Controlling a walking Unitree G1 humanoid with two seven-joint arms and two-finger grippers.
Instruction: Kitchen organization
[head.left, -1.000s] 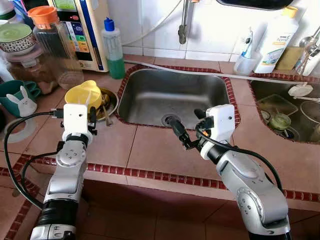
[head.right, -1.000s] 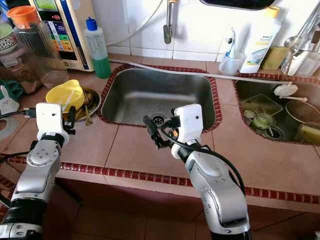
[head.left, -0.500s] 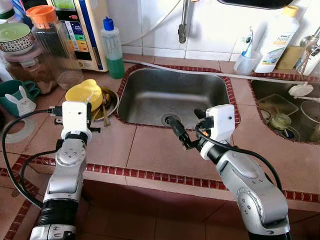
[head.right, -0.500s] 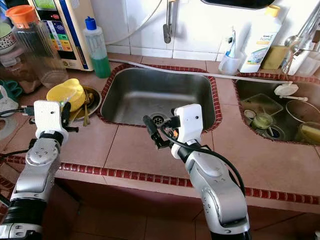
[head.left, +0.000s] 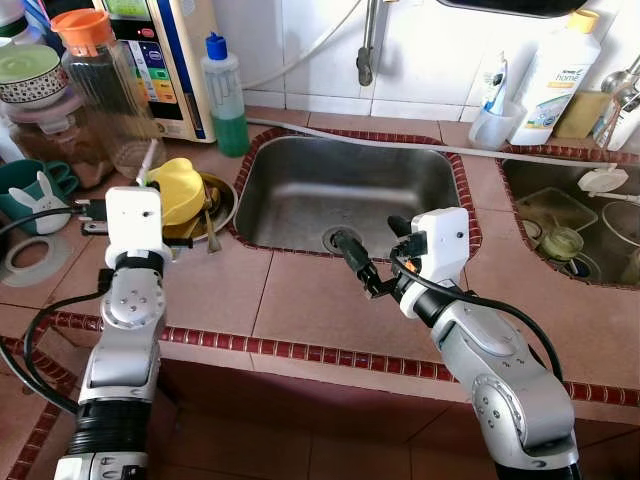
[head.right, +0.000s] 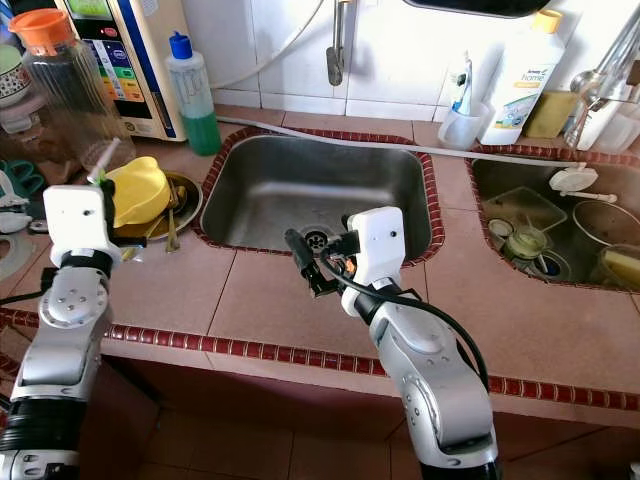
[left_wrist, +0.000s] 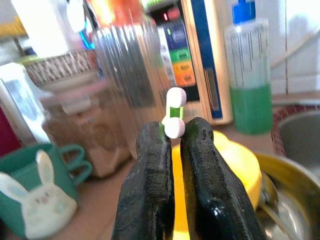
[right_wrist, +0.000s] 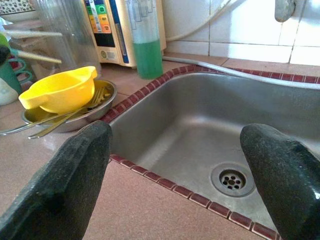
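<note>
- Change: the left gripper (left_wrist: 170, 150), which a second ago was low over the yellow bowl (head.left: 180, 190), now stands higher, with a thin white-and-green stick (head.left: 147, 165) clear of the bowl.
- Grip: the left fingers (left_wrist: 150, 185) are closed on the stick's near end.
- Meaning: the stick appears to be lifted out of the dish pile, so a drop-off likely comes next.
- Axis: the stick's long axis runs near level, its free rounded tip pointing forward and leaning slightly towards the clear jar (head.left: 105, 90).
- Right gripper (head.left: 365, 262): over the bench at the sink's near rim, unchanged, fingers spread wide and holding nothing.
</note>
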